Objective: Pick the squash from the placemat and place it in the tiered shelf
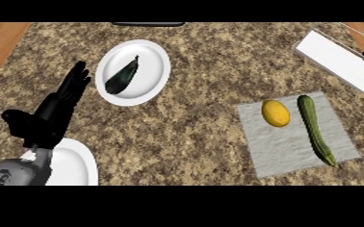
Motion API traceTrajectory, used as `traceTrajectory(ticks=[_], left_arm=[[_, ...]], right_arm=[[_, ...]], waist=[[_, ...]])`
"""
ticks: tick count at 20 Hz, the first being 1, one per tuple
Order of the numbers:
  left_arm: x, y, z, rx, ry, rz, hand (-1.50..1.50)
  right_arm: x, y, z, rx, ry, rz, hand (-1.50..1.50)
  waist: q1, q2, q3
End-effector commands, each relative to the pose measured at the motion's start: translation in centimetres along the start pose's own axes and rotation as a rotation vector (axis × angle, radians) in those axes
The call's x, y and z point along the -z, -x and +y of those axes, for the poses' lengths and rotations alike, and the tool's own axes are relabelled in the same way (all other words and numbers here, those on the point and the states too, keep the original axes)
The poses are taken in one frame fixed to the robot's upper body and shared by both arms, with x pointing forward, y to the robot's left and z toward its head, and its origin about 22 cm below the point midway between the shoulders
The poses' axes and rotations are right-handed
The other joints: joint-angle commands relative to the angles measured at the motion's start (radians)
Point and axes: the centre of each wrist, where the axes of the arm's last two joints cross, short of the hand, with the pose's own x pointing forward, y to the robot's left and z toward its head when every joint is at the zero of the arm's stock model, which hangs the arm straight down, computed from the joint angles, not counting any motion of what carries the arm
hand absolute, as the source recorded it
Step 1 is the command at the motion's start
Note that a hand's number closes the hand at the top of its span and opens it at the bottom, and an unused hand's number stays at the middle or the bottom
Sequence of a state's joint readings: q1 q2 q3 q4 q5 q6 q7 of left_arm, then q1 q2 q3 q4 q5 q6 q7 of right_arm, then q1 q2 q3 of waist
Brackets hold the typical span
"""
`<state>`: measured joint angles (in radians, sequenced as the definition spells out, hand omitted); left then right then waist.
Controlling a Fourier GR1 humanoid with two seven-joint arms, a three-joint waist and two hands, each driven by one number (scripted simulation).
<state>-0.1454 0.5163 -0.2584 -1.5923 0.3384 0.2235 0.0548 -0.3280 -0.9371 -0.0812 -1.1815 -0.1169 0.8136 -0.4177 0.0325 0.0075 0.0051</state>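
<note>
The left hand (57, 107) is open with straight fingers and holds nothing, so it seems to be just resting; the right hand does not show at all. Far off to its right lies one grey placemat (284, 149), and on it wait one yellow lemon (276, 113) and one long green squash (316, 130), side by side but not touching, ready to be picked up; the white tiered shelf (332, 57) sits beyond them. There are two white plates; one plate (149, 60) just ahead of the fingers holds one dark eggplant (122, 76), and the other plate (74, 166) lies under the wrist.

Placemat (284, 149) lower right, lemon (276, 113) on its upper left, squash (316, 130) just right of it. Shelf (332, 57) upper right. Plate (134, 72) upper left holds eggplant (122, 76). Second plate (74, 166) lower left, left hand (53, 113) over it.
</note>
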Motion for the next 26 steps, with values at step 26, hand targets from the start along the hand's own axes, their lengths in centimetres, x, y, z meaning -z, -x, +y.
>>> traceTrajectory(ticks=[26], left_arm=[[-0.4, -0.7, 0.6, -0.005, -0.029, -0.006, 0.00]], right_arm=[[7.8, 2.2, 8.0, -0.424, -0.411, 0.080, -1.50]], waist=[[-0.027, -0.007, -0.005]])
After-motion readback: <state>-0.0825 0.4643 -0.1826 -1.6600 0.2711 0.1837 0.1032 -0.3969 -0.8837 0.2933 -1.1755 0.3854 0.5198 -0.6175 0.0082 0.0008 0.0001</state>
